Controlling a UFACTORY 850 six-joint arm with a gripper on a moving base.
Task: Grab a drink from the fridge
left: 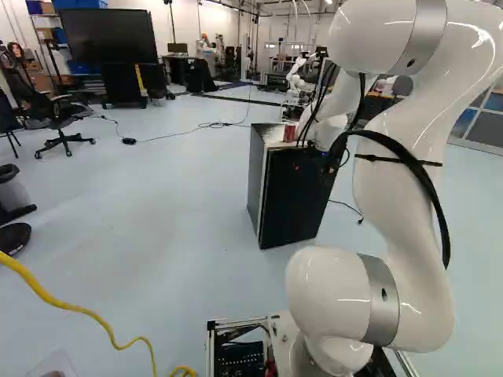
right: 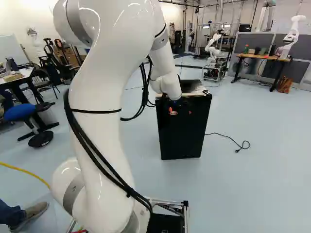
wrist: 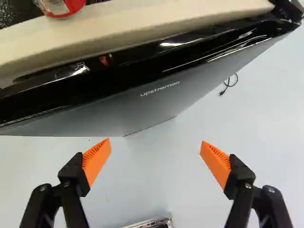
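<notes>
In the right base view my gripper [right: 178, 104] is a dark shape at the upper front of the black fridge [right: 182, 133]. The fridge [left: 294, 200] stands on the floor with its door apparently closed. A red can [left: 289, 133] rests on its light-coloured top. From the wrist, my gripper [wrist: 155, 145] is open wide, its orange pads [wrist: 96, 159] far apart with nothing between them but a view of the floor. The fridge's glossy upper edge and grey front [wrist: 142, 102] lie ahead of the fingertips; the can [wrist: 64, 5] sits beyond that edge. The fridge's inside is hidden.
A black cable [right: 233, 143] lies on the floor beside the fridge. Another robot [right: 213, 48] stands farther back, near a wooden table [right: 262, 57]. A large screen [left: 108, 35] and an office chair [left: 64, 137] are off to the left. A yellow cable [left: 71, 311] crosses the floor near the base.
</notes>
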